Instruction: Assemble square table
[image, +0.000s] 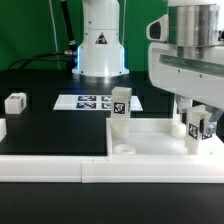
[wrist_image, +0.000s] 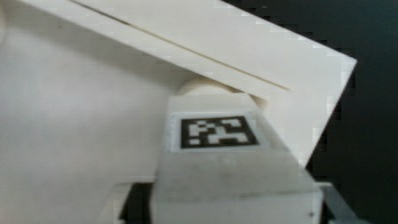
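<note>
While the first leg (image: 120, 106) is standing upright in the slab (image: 150, 146) lying at five o'clock on the bench (image: 50, 135), the gripper (image: 200, 128) is clamping the second leg (wrist_image: 219, 135) at the slab's three-o'clock corner, likely needing careful lowering and twisting in.

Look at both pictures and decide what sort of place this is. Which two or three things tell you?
Most likely a robotics lab test bench: a Franka arm's base stands at the back of a black table, a marker board lies on it, and the gripper grips a tagged table leg.
</note>
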